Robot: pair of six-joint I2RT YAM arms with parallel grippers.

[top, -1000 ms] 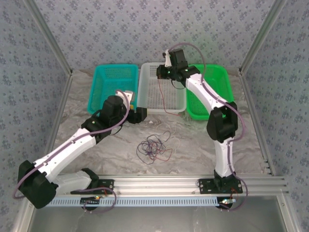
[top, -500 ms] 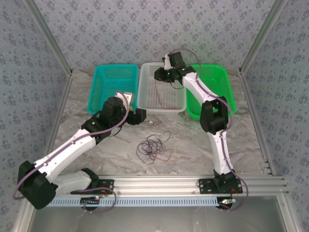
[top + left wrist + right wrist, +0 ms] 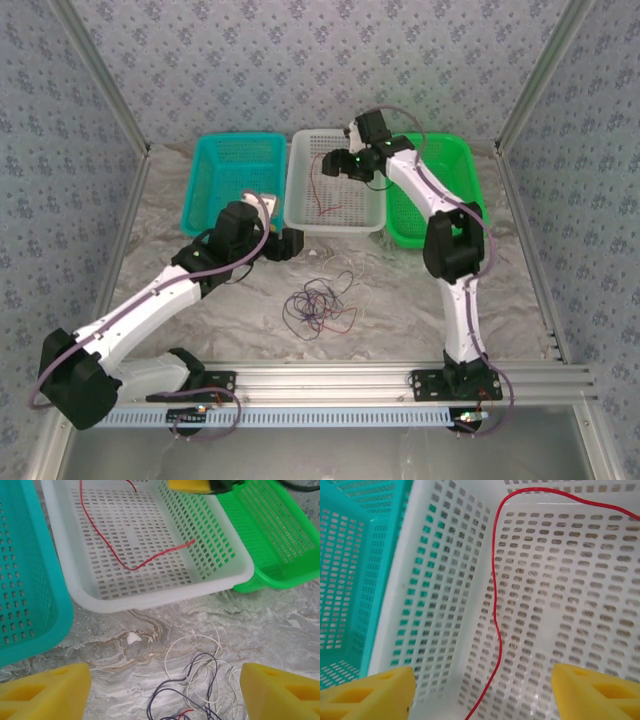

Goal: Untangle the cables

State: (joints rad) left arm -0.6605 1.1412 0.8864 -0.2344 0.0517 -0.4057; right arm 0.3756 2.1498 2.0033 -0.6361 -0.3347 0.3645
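1. Three baskets stand in a row at the desk's (image 3: 400, 290) far side; the teal basket (image 3: 235, 140) is leftmost, cropped by the left wrist view's edge.
2. Left hand (image 3: 290, 240) hovers near the white basket's (image 3: 300, 180) front, fingers spread wide.
3. Tangle of cables (image 3: 318, 305) lies on the desk before that basket; from above its strands blur together, and the left wrist view crops its lower part.
4. Red cable (image 3: 131, 569) lies inside the white basket, its upper end cut off.
5. Right hand (image 3: 330, 162) hangs over that basket, fingers wide apart.
6. Green basket (image 3: 470, 160) sits rightmost.
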